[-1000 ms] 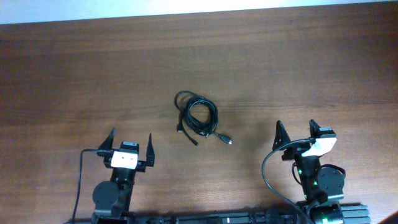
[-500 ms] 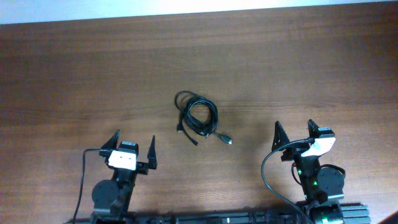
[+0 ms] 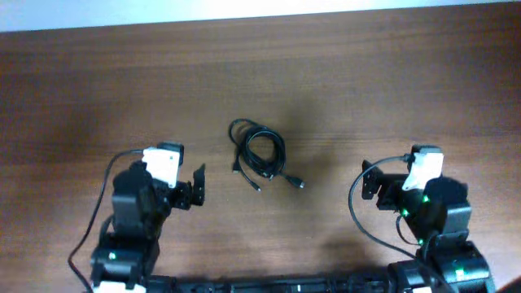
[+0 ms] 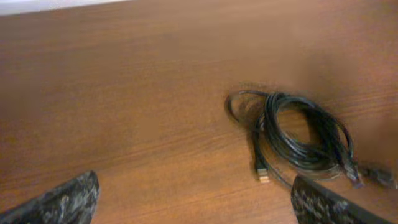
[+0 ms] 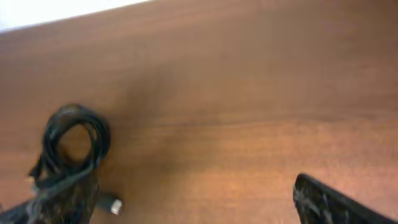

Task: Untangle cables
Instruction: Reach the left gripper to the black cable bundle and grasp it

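Since the table [image 3: 391,89] takes up nearly the whole overhead view, starting there: brown wood, far edge along the top of frame, pale strip [image 3: 260,8] beyond it. The other three edges are out of shot, so I can't place them. Left arm [image 3: 130,216] sits near-left, right arm [image 3: 444,220] near-right, each with a thick black wire [image 3: 352,202] looping off it. There's a wide band of bare wood between the two arms, and more between them and the far edge.

Left gripper [image 4: 193,196]: spread wide, nothing in it. I see its fingertips [image 4: 65,199] in the two bottom corners of its wrist view. Right gripper [image 5: 196,208]: same, spread wide, holding nothing.

The cables [image 3: 262,155] lie as one coiled black bundle mid-table, between the arms, a bit nearer the left one. They're well apart from both grippers and from the far edge, with bare wood on every side. Several loops are stacked in a rough ring, and one loose loop sticks out far-left. In the right wrist view one finger overlaps the near part of the coil in the picture; overhead shows them apart.

Smallest bits: a silver-tipped plug [image 4: 262,175] lies just beside the ring, near-left. A dark plug [image 3: 298,184] trails off near-right, flat on the wood.
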